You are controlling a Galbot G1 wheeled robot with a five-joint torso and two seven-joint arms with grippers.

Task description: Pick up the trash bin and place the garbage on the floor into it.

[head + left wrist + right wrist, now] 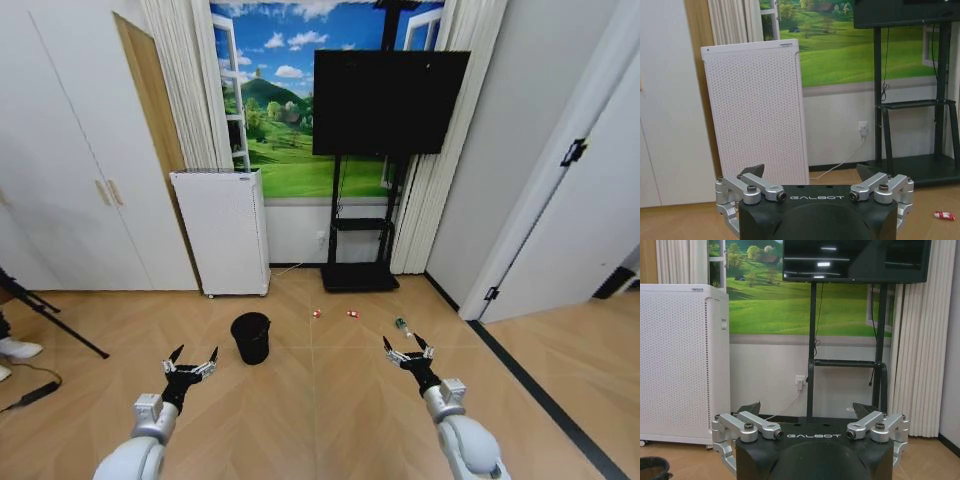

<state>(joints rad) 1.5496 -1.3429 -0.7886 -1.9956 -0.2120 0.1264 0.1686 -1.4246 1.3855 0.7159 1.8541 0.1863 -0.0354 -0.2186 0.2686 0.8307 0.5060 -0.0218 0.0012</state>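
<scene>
1. The trash bin (pixel 251 337) stands upright on the floor (pixel 320 410), in front of the white perforated appliance (pixel 224 231) and a little out from the wall.
2. It lies ahead of the left gripper (pixel 193 359) and slightly toward the robot's middle, so the left arm is clearly the nearer one. The right gripper (pixel 407 347) hangs well apart from it on the other side.
3. Both grippers hover above the floor with fingers spread wide, holding nothing.
4. The bin is small, round and black, slightly tapered, mouth up (its long axis is vertical, so I'd guess a rim grab from above).
5. The garbage sits farther on: two red-and-white pieces (pixel 317 312) (pixel 352 314) and a clear bottle (pixel 401 325), the bottle just beyond the right gripper.
</scene>
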